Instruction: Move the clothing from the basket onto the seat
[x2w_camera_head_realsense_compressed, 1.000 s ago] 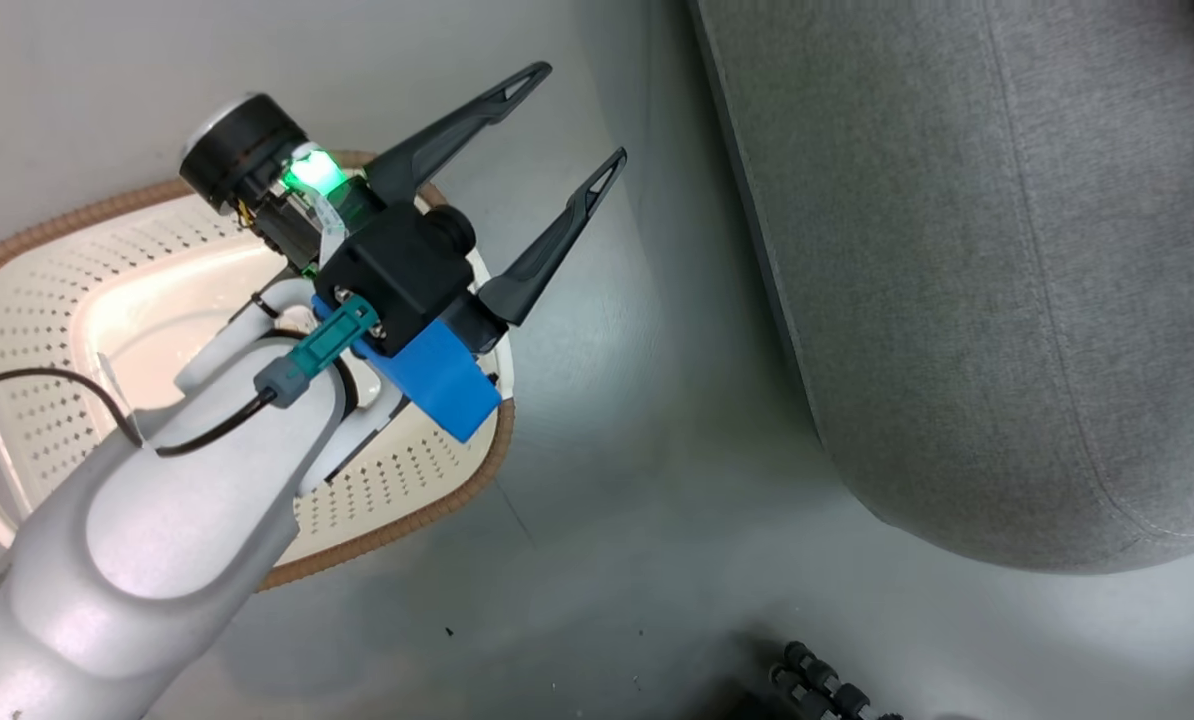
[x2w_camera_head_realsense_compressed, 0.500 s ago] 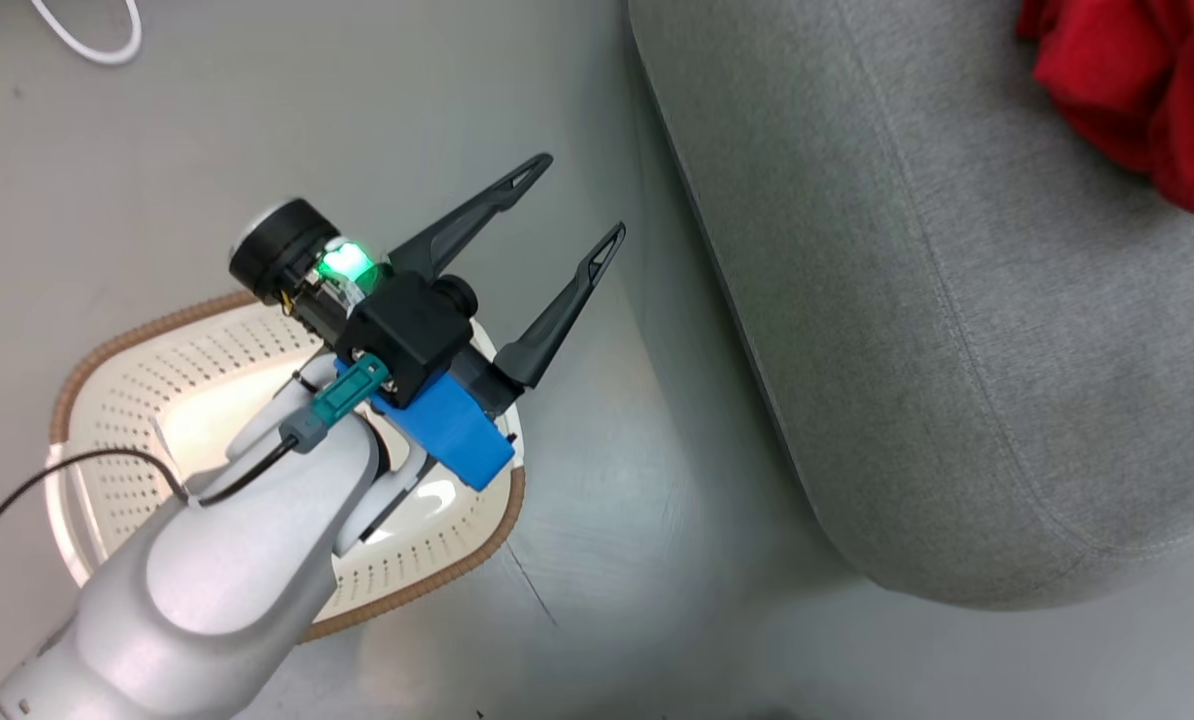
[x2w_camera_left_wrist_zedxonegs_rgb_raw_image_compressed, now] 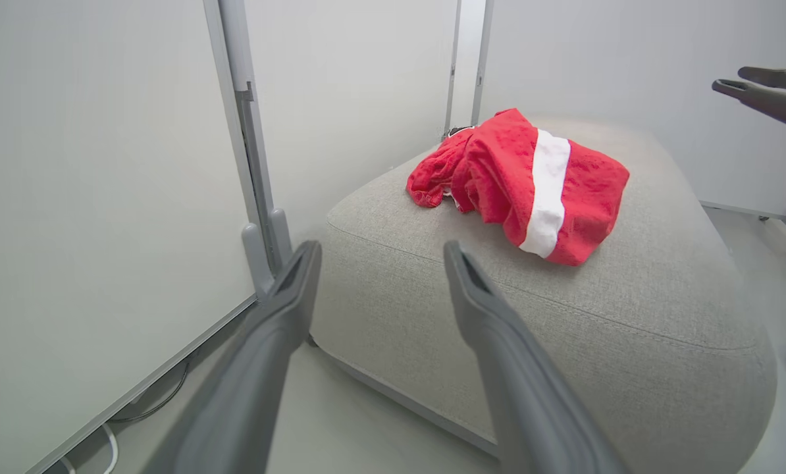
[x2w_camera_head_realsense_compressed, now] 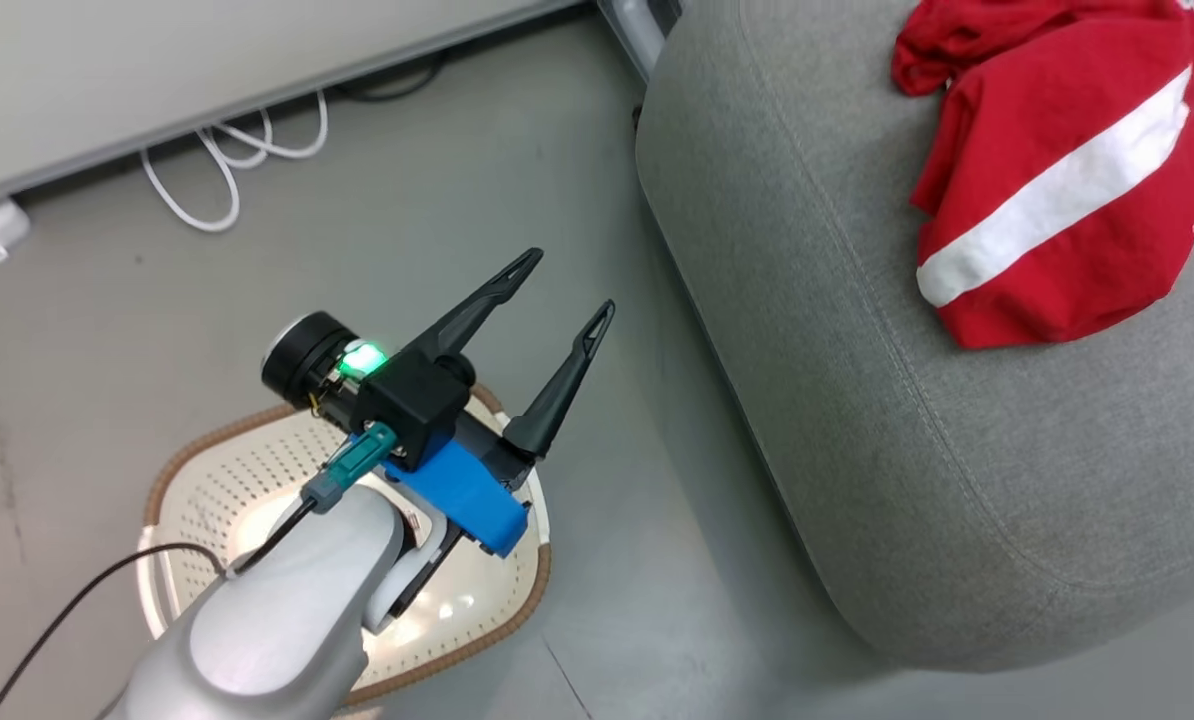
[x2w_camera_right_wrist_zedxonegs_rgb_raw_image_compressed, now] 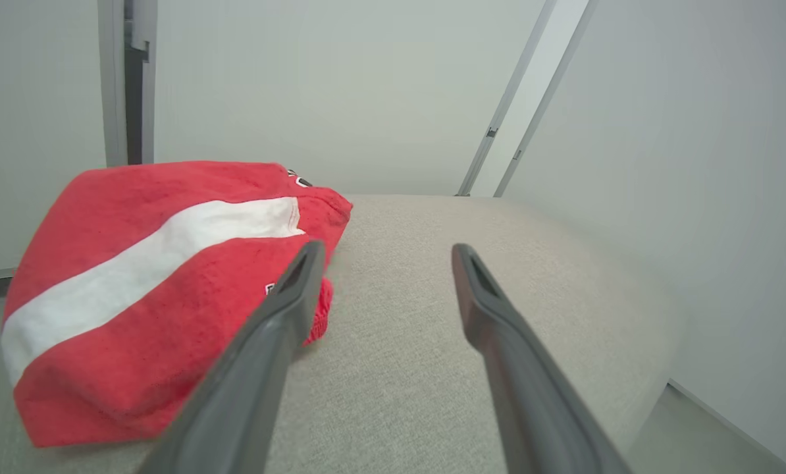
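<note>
- Now clothing (x2w_camera_head_realsense_compressed: 1057, 190) lies bunched on the seat (x2w_camera_head_realsense_compressed: 857, 400).
- Left gripper (x2w_camera_head_realsense_compressed: 573, 278), wide and empty, hangs beside the seat, over the basket (x2w_camera_head_realsense_compressed: 207, 450).
- Right gripper (x2w_camera_right_wrist_zedxonegs_rgb_raw_image_compressed: 388, 245), wide and empty, hangs over the seat.

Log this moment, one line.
red clothing: on sofa | basket: on floor beside sofa | left gripper: open, empty | right gripper: open, over sofa

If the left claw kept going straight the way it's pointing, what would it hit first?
Probably the grey seat, at its rounded near edge, short of the red clothing; depth is uncertain.
</note>
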### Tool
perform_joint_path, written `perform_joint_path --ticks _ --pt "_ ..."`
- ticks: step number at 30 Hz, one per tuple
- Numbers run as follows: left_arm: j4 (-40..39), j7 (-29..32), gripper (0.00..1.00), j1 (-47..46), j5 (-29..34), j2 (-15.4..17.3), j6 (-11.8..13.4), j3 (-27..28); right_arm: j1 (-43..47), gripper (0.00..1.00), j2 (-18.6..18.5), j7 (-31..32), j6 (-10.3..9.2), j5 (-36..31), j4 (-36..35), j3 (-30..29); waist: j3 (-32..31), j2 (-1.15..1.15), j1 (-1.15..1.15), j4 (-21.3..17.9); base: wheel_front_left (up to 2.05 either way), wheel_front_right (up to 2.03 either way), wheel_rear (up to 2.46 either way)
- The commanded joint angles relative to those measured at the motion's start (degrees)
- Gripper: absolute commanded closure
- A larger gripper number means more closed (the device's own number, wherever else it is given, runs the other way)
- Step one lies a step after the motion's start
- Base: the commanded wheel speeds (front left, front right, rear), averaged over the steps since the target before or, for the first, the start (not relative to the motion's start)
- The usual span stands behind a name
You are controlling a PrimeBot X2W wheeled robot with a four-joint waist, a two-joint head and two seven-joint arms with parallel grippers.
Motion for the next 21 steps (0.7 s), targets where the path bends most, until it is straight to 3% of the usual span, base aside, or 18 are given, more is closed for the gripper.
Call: perform_joint_path --ticks 1,13,21 --pt "0.1 -0.4 0.0 1.5 -0.4 0.2 0.5 0.9 1.2 0.0 0.8 0.0 -0.04 -0.6 -1.4 0.9 -3.2 0.0 0.01 0.9 0.0 0.0 0.0" --pt "-4.8 -0.4 0.0 11.3 0.2 -0.2 3.7 14.0 3.2 0.0 3.4 0.0 -0.04 -0.9 -8.3 9.8 -11.4 0.0 0.01 6.8 0.0 0.0 0.0" --pt "-7.0 -0.4 0.0 17.9 2.5 -2.3 3.9 25.0 2.9 0.0 4.8 0.0 -0.04 0.0 -8.7 15.3 -13.8 0.0 0.01 11.5 0.0 0.0 0.0"
